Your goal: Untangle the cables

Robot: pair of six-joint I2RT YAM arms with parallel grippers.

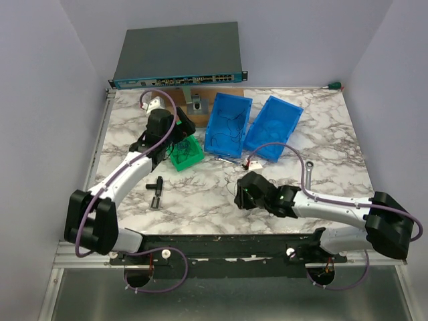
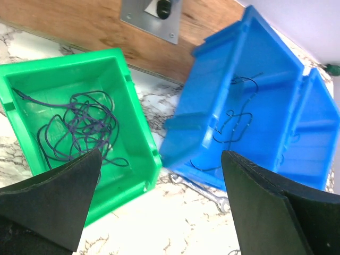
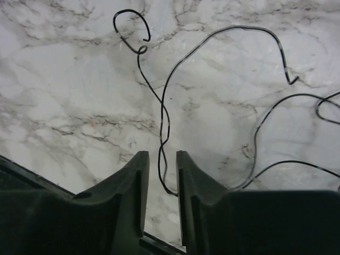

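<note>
I see cables (image 2: 79, 127) as a bluish tangle in the green bin (image 2: 135, 114), black strands (image 2: 234, 125) in the blue bin (image 2: 265, 58), and one black wire (image 3: 164, 106) loose near the table's (image 3: 53, 79) front edge.

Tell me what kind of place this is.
Probably a laboratory robot test cell: plain pale walls around a marble-patterned tabletop, a grey rack-mount network switch at the back, and a green plastic bin.

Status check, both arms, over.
Left end effector open above green bin, blue wire tangle inside. Right end effector barely open, black wire between fingers on table. Nothing blocking.
</note>
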